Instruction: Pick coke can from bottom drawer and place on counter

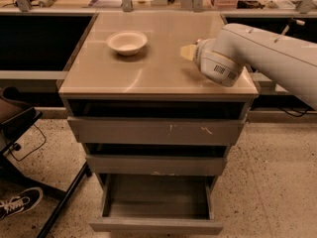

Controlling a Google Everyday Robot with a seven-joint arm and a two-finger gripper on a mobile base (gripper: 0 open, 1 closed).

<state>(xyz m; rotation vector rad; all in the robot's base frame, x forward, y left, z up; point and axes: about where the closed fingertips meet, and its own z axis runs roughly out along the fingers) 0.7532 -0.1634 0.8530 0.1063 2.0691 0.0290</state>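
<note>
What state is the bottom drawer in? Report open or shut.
The bottom drawer is open: pulled out, floor showing. The gripper is over the counter, right side.

The white arm (277,53) reaches in from the right, low over the right side of the counter (148,78). Its rounded wrist (218,63) faces the camera, and the gripper (188,51) juts out just beyond it, mostly hidden.
</note>
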